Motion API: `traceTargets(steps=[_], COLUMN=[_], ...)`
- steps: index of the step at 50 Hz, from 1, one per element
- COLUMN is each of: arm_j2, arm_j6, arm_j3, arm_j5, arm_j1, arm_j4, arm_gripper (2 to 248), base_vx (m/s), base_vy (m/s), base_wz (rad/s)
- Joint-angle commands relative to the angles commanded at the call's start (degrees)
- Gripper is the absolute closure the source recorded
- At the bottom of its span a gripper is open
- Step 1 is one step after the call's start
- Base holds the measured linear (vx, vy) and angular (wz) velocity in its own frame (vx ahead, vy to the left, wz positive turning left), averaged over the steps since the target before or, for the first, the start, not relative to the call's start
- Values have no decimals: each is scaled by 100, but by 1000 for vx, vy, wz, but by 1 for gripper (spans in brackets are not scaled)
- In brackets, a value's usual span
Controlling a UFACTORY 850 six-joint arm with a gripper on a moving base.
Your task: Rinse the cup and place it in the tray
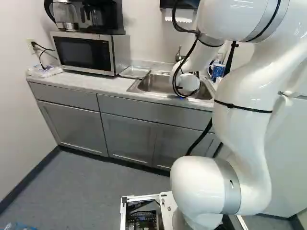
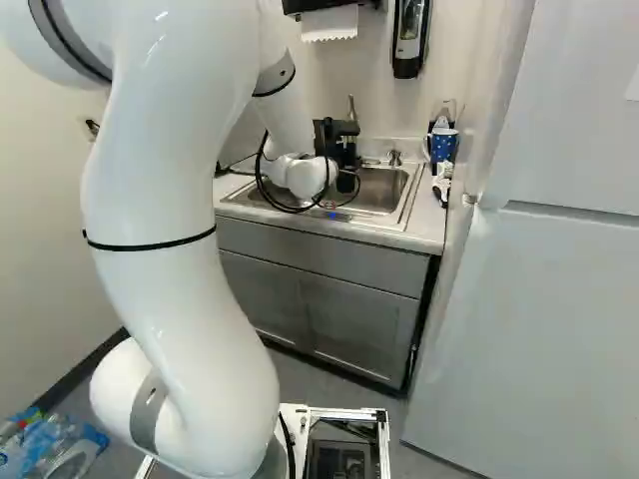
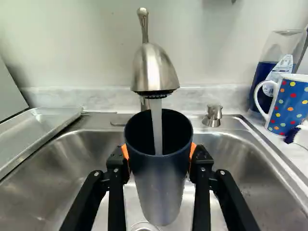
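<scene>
Wrist view: gripper [image 2: 337,142] spread wide, pinching the cup [image 3: 160,180]; water [image 3: 156,126] pours in.

Both base views are brightly lit with soft, diffuse light. Small white glints at the upper right of the left base view and the upper left of the right base view, on the upper curves of the arm [image 1: 244,120], suggest light from above; gray shading rounds its sides. The floor [image 1: 86,191] is dimmer at the lower left, with dark shade under the cabinets [image 1: 129,136]. Toward the right of the right base view, the fridge's [image 2: 539,299] edge leans.

In the wrist view, pale streaks of glare cross the sink [image 3: 57,163], the faucet [image 3: 154,67] gleams above a dark underside, and the cup's [image 3: 159,178] interior falls nearly black.
</scene>
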Motion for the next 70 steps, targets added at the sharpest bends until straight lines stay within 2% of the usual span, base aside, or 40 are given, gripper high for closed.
traceTargets(steps=[70], arm_j2=[0], arm_j6=[0], arm_j3=[0], arm_j5=[0], arm_j1=[0], arm_j4=[0], arm_gripper=[125], base_vx=[0], base_vy=[0], base_wz=[0])
